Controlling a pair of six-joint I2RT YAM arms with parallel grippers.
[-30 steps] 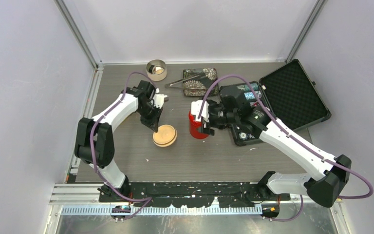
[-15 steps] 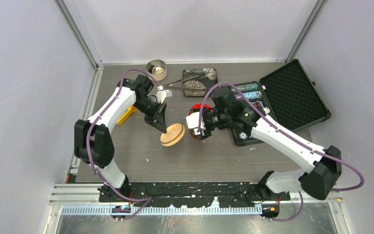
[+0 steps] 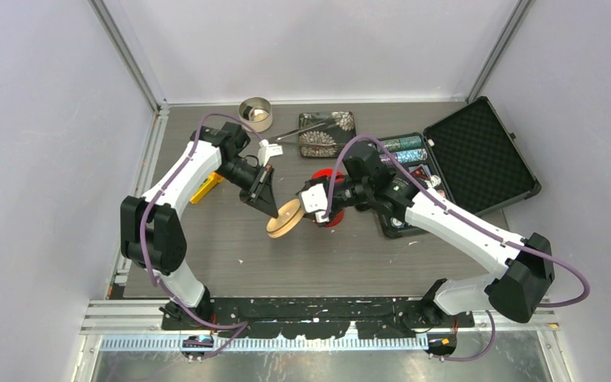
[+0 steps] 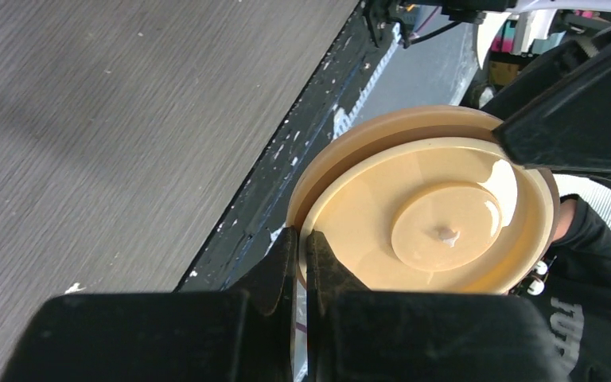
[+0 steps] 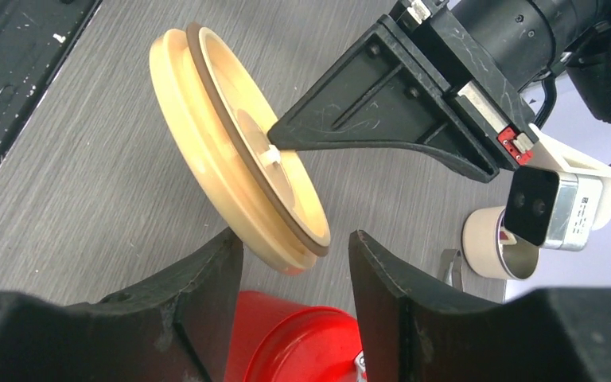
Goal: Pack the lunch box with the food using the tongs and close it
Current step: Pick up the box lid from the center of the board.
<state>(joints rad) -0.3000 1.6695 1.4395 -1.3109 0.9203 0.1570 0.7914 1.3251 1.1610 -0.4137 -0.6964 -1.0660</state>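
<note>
- Above the middle of the table (image 3: pixel 326 263), the beige disc lid (image 3: pixel 284 218) hangs clear of the surface, tipped up on its edge so that its flat faces point sideways.
- At the lid's rim the left gripper (image 4: pixel 302 239) is clamped tight, its two black fingers pressed together with the thin edge of the disc between them.
- Around the opposite, lower edge of the lid stands the right gripper (image 5: pixel 296 239); its jaws are partly apart and straddle the rim. Daylight shows between the lid and one finger, so it is not gripping the disc; whether the other finger touches it cannot be told.
- Directly beneath the right gripper sits the red canister (image 5: pixel 294 350), upright on the table, mostly hidden by the wrist in the overhead view.
- Far back on the table, toward the left corner, the cream tub (image 3: pixel 255 113) stands uncovered, well apart from the lid.
- Just right of the tub, the tongs (image 3: pixel 306 129) lie slantwise across the edge of a dark patterned tray (image 3: pixel 318 143). No gripper is near them.
- Beside the left arm's forearm lies a yellow block (image 3: pixel 205 188).
- Along the right side of the table a black case (image 3: pixel 477 155) lies open, its foam-lined cover folded back.
</note>
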